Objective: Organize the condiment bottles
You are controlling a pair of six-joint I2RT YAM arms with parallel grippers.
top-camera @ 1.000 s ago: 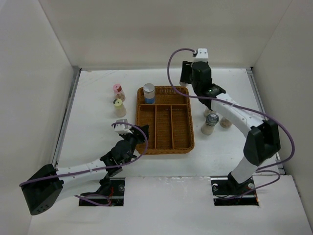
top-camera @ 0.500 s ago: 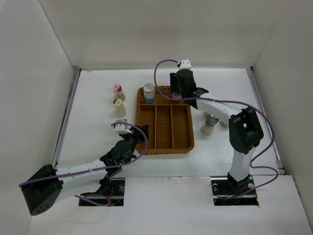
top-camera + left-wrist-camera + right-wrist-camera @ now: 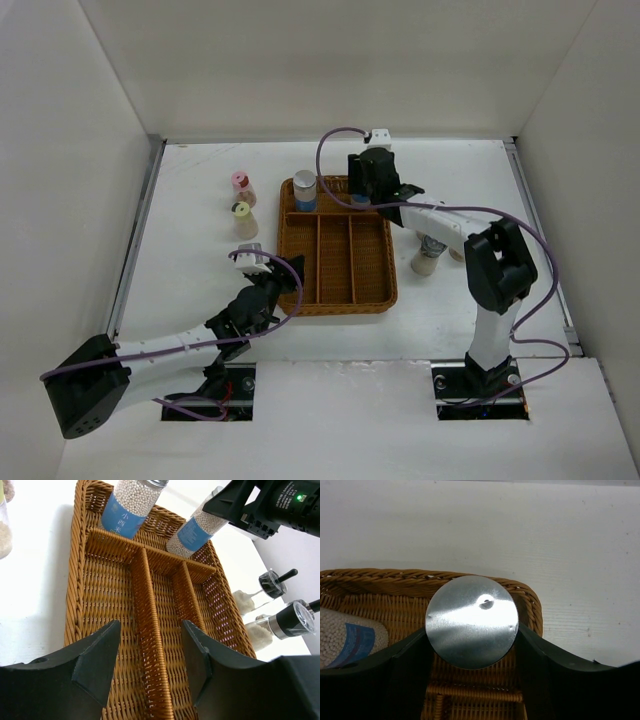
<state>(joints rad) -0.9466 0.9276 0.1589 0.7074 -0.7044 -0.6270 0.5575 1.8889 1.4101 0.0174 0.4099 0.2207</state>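
My right gripper [image 3: 366, 188] is shut on a grey-capped condiment bottle [image 3: 471, 621] with a blue-and-white label [image 3: 196, 529]. It holds the bottle in the back right part of the brown wicker tray [image 3: 340, 290]. Whether the bottle's base touches the tray floor I cannot tell. A second grey-capped bottle [image 3: 305, 190] stands upright at the tray's back left [image 3: 126, 507]. My left gripper [image 3: 290, 270] hovers open over the tray's near left edge, nothing between its fingers [image 3: 100, 652]. Pink-capped [image 3: 240, 184] and yellow-capped [image 3: 241, 214] bottles stand left of the tray.
Beige bottles with metal tops [image 3: 430, 250] [image 3: 287, 621] stand right of the tray, partly under the right arm. White walls enclose the table on three sides.
My right gripper has come down with its bottle to the tray's back right compartment. The left arm has stayed put.
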